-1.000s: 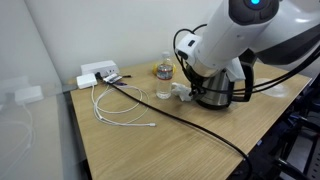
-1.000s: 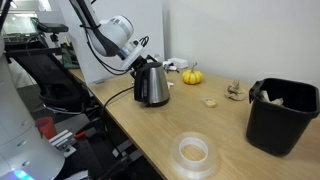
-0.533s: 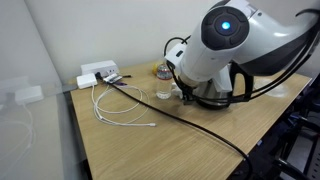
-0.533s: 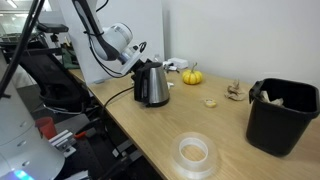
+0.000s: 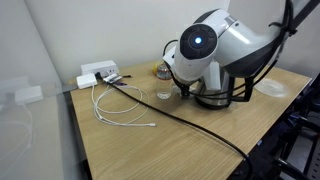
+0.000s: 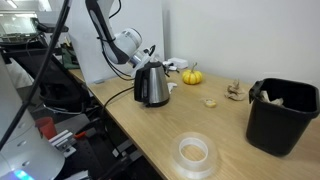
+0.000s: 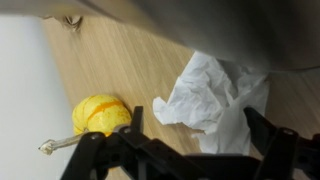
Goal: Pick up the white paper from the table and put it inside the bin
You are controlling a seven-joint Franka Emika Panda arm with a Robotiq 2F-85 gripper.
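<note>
yellow gourd (image 7: 100, 115): in your wrist view it lies on the table (image 7: 120, 60), just outside the left-hand finger of the pincer (image 7: 193, 118). Its thin stem points away from the pincer, toward the left edge of the picture.
pincer: your jaws stand wide apart and grip nothing. Both dark fingers (image 7: 265, 135) come up from the bottom of the wrist view.
white paper (image 7: 215, 90): a crumpled wad on the wood, lying in the gap between your two fingers and reaching past their tips. It sits nearer the right-hand finger. You cannot tell whether either finger touches it.
grey band (image 7: 200, 20): runs across the top of the wrist view, beyond the paper from the pincer. It is too blurred to name.
white cable (image 5: 120, 110): in an exterior view it is looped on the table left of your arm (image 5: 205, 45), well apart from the pincer.
kettle (image 6: 152, 83): in an exterior view this steel kettle with a black handle stands upright, close under the pincer end of your arm.
pale ring (image 6: 195, 152): lies flat near the table's front edge, between kettle and bin, well apart from the pincer.
bin (image 6: 280, 115): black, upright and open-topped, at the far right of the table. Of all these things it is the farthest from the pincer.
</note>
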